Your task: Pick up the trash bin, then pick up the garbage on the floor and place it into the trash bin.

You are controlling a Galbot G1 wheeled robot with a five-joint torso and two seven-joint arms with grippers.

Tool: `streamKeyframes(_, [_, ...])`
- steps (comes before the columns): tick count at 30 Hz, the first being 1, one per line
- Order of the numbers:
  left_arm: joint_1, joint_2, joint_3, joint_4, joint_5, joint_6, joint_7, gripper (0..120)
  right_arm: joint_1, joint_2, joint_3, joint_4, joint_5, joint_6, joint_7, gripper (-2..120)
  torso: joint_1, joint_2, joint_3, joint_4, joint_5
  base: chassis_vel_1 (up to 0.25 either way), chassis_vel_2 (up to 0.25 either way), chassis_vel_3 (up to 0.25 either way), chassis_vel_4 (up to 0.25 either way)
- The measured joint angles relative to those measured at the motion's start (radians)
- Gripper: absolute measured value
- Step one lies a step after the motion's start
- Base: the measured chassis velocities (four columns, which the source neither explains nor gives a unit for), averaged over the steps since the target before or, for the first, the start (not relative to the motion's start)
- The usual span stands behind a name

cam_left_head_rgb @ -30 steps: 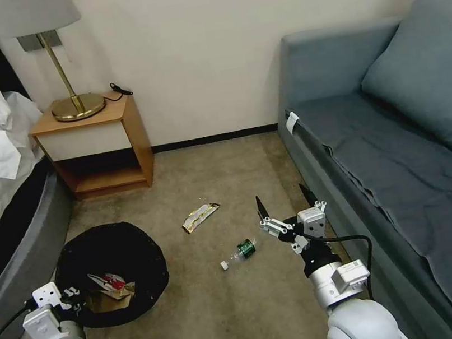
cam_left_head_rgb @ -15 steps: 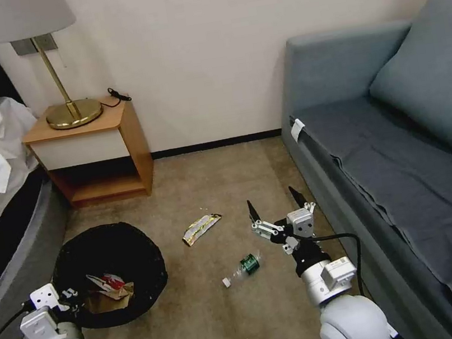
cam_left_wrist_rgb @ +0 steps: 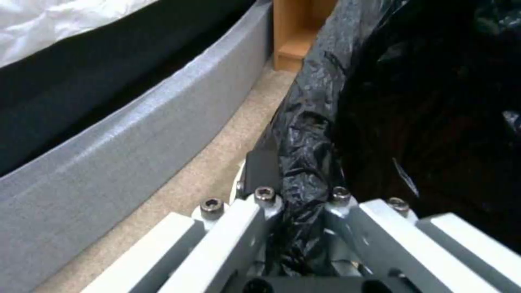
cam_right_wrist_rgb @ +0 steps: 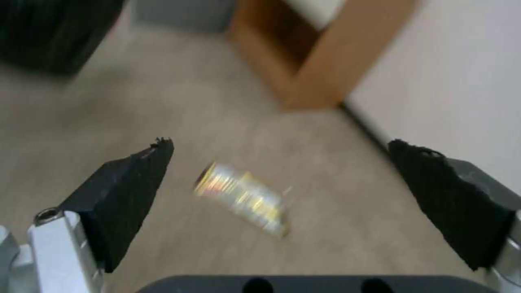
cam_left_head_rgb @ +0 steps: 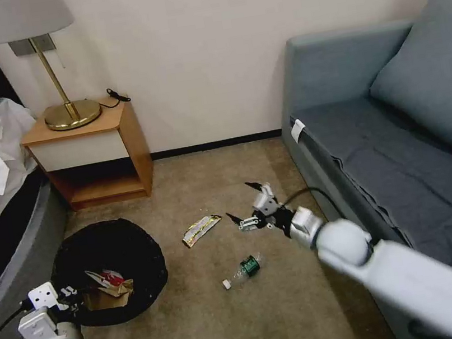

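Head view. Trash bin (cam_left_head_rgb: 136, 251): black bag over the rim, standing on the carpet (cam_left_head_rgb: 214, 318) beside the bed base (cam_left_head_rgb: 19, 262) and in front of the nightstand (cam_left_head_rgb: 93, 155). Inside it: a red-and-white snack wrapper (cam_left_head_rgb: 112, 278) on crumpled tan paper (cam_left_head_rgb: 106, 296). Left gripper (cam_left_head_rgb: 67, 298): at the bin's near rim. Flat beige wrapper (cam_left_head_rgb: 201, 229): on the carpet, between the bin and the right gripper (cam_left_head_rgb: 243, 207). Right gripper: fingers spread wide, empty, just beside the wrapper on the sofa side, near the sofa (cam_left_head_rgb: 383, 157). Small clear green-labelled bottle (cam_left_head_rgb: 243, 269): lying on its side on the carpet, nearer the robot than the wrapper, apart from both grippers.

Left wrist view. Left gripper (cam_left_wrist_rgb: 296, 179): clamped on the bin's rim (cam_left_wrist_rgb: 304, 134), one dark finger (cam_left_wrist_rgb: 261, 167) outside the bag, crinkled plastic pinched between. Bed base (cam_left_wrist_rgb: 125, 134) close alongside; nightstand corner (cam_left_wrist_rgb: 296, 36) beyond.

Right wrist view. Right gripper (cam_right_wrist_rgb: 282, 162): both black fingertips (cam_right_wrist_rgb: 136, 183) far apart, holding nothing. Flat beige wrapper (cam_right_wrist_rgb: 241, 198): on the carpet between them, untouched. Nightstand (cam_right_wrist_rgb: 320, 61) beyond.
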Motion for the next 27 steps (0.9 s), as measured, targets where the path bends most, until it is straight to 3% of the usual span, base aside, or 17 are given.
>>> streamKeyframes(1, [0.0,0.0,0.0,0.0,0.003,-0.003,0.001,2,0.071,0.018,-0.084,-0.09,-0.042,0.015,-0.06,100,0.0,0.0,0.0,-0.0001,0.0004,0.0,0.0,0.0,0.0])
streamKeyframes(6, [-0.002,0.0,0.0,0.0,0.005,-0.004,0.003,2,0.187,0.072,-0.198,-0.249,-0.133,0.082,-0.2,100,0.0,0.0,0.0,0.0001,0.0002,0.0,0.0,0.0,0.0])
streamKeyframes(8, [-0.007,0.0,-0.005,0.0,0.01,-0.004,0.002,2,0.278,0.129,-0.297,-0.405,-0.173,0.147,-0.309,100,0.0,0.0,0.0,0.0,-0.0003,0.0,0.0,0.0,0.0])
streamKeyframes(10, [-0.008,0.0,-0.006,0.001,0.01,-0.005,0.002,2,0.294,0.147,-0.316,-0.441,-0.181,0.159,-0.34,100,0.0,0.0,0.0,0.0,0.0,0.0,0.0,0.0,0.0])
streamKeyframes(14, [-0.012,0.0,-0.006,0.012,0.014,-0.015,0.002,2,0.348,0.284,-0.393,-0.65,-0.225,0.235,-0.507,100,0.0,0.0,0.0,-0.0002,0.0,0.0,0.0,0.0,0.0])
streamKeyframes(15, [-0.012,0.0,-0.006,0.012,0.014,-0.015,0.002,2,0.348,0.284,-0.393,-0.65,-0.225,0.235,-0.507,100,0.0,0.0,0.0,-0.0002,0.0,0.0,0.0,0.0,0.0])
streamKeyframes(19, [-0.014,0.0,-0.01,0.014,0.013,-0.022,0.002,2,0.367,0.404,-0.444,-0.807,-0.242,0.28,-0.6,100,0.0,0.0,0.0,0.0003,0.0,0.0,0.0,0.0,0.0])
streamKeyframes(27, [-0.005,0.0,-0.015,0.015,0.009,-0.041,0.001,2,0.357,0.486,-0.445,-0.952,-0.315,0.307,-0.638,100,0.0,0.0,0.0,0.0,-0.0001,0.0,0.0,0.0,0.0])
